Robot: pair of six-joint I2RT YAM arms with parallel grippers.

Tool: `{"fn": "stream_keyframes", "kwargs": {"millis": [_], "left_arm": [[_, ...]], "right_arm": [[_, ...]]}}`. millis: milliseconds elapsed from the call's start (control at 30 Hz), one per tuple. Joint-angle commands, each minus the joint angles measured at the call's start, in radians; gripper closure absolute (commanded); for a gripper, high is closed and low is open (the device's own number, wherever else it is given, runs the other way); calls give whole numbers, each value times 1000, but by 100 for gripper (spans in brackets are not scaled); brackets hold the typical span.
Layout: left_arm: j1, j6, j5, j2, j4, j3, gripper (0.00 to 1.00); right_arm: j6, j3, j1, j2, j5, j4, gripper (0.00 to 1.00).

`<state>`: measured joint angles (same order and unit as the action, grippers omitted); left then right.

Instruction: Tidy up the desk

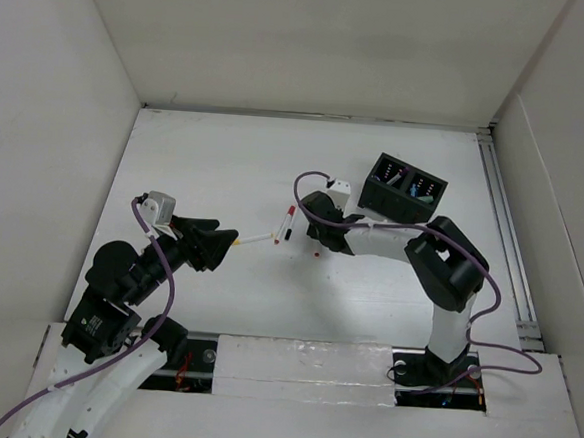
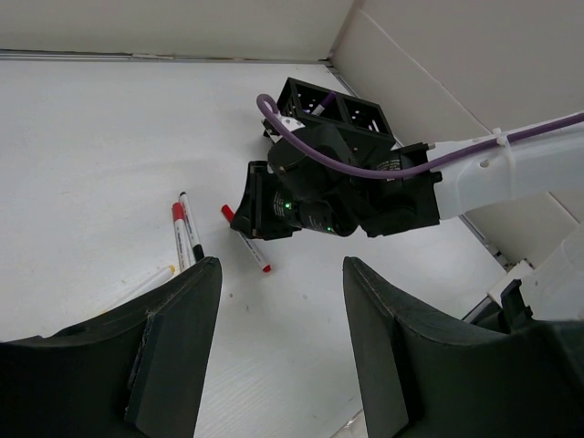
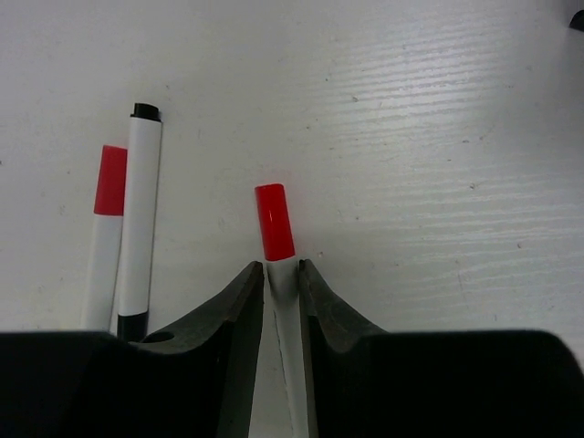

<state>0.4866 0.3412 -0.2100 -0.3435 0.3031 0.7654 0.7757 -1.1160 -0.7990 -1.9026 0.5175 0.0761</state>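
On the white desk [image 1: 225,174] lies a red-capped white marker [image 3: 274,222], and my right gripper [image 3: 282,266] is shut on its white barrel just behind the cap, low over the desk. Left of it, a black-ended marker [image 3: 140,219] and another red-capped marker [image 3: 105,228] lie side by side. In the top view this pair [image 1: 289,224] sits between the two arms, with a yellow-tipped marker [image 1: 256,239] nearer my left gripper [image 1: 232,243]. That gripper [image 2: 281,265] hangs open above bare desk with nothing between its fingers.
A black two-compartment organizer [image 1: 402,187] with items inside stands at the back right, behind the right arm. White walls enclose the desk, and a metal rail [image 1: 506,234] runs along its right edge. The right arm's purple cable [image 2: 365,164] arcs over its wrist.
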Motion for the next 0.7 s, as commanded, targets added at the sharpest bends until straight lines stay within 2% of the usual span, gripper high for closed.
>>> {"fn": "stream_keyframes", "kwargs": {"millis": [0, 33, 67, 200, 300, 433, 467, 500, 667], "left_arm": [[-5, -11, -14, 12, -53, -5, 48], [-5, -11, -11, 14, -53, -5, 48], [-5, -11, -12, 12, -53, -6, 48], [-5, -10, -11, 17, -52, -5, 48], [-5, -10, -11, 14, -55, -6, 48], [-5, -8, -9, 11, -53, -5, 48], [-5, -10, -11, 9, -50, -5, 48], [-5, -10, -11, 9, -50, -5, 48], [-5, -8, -9, 8, -52, -6, 48]], "right_arm": [[10, -33, 3, -55, 15, 66, 73], [14, -39, 3, -61, 27, 91, 75], [17, -51, 3, -70, 36, 105, 84], [19, -42, -11, -90, 116, 128, 100], [33, -16, -32, -60, 163, 125, 100], [27, 53, -32, 78, 153, 19, 100], [8, 92, -32, 183, 135, -27, 100], [8, 93, -32, 185, 134, -47, 100], [-22, 105, 59, 376, 154, -104, 100]]}}
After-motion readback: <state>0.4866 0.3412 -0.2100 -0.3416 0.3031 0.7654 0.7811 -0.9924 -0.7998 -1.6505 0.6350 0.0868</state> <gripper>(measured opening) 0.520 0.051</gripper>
